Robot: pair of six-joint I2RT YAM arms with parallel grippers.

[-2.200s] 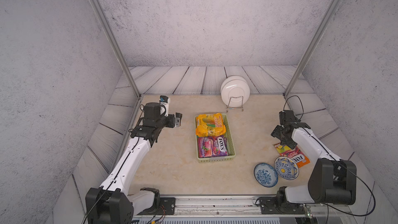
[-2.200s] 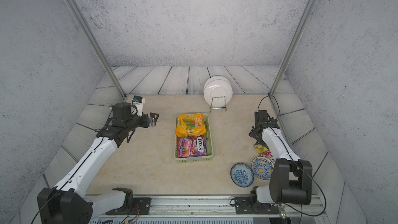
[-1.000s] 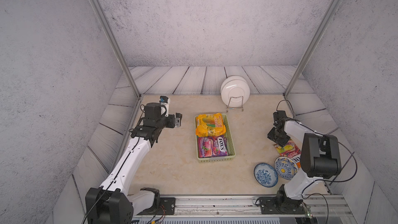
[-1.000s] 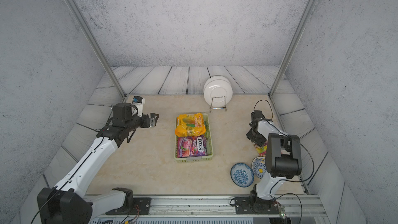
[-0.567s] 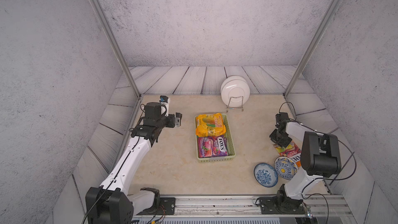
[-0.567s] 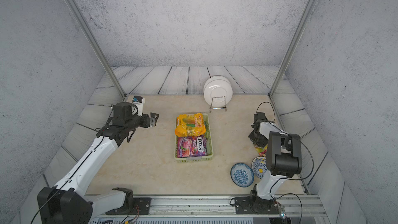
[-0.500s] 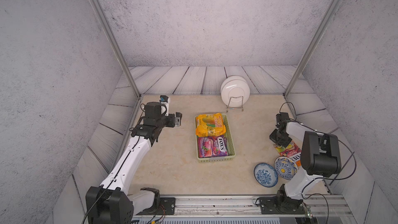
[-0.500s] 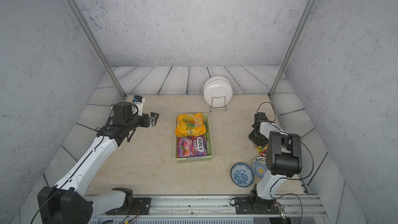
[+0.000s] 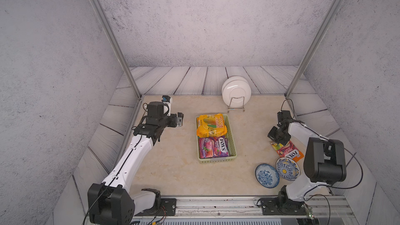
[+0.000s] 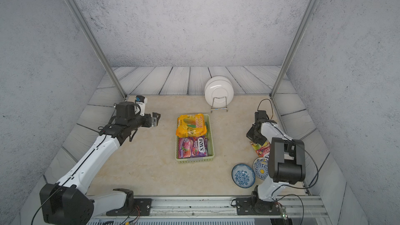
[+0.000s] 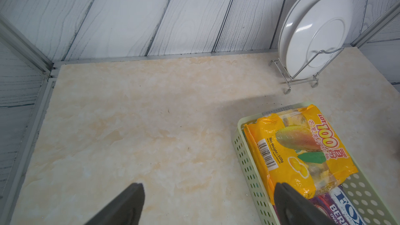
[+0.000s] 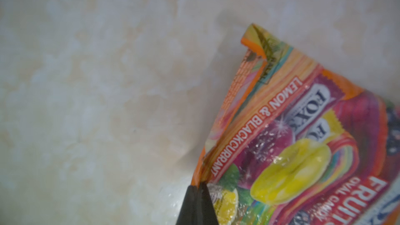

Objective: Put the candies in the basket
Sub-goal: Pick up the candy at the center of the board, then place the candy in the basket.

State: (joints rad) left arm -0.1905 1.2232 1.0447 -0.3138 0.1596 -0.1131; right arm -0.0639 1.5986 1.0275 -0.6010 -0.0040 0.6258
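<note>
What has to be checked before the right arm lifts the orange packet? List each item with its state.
1. Right gripper shut on the orange packet: ok, it pinches the packet's edge.
2. Hold deep enough to carry: cannot tell, only a thin strip of edge sits between the tips.
3. Packet free of the yellow-centred bowl: cannot tell, its near end lies right at the bowl's rim.
4. Bare floor in the basket: not ok, the yellow bag and purple packet cover nearly all of it; the packet likely goes on top.
5. Left gripper off the path: ok, open, apart from the basket.
</note>
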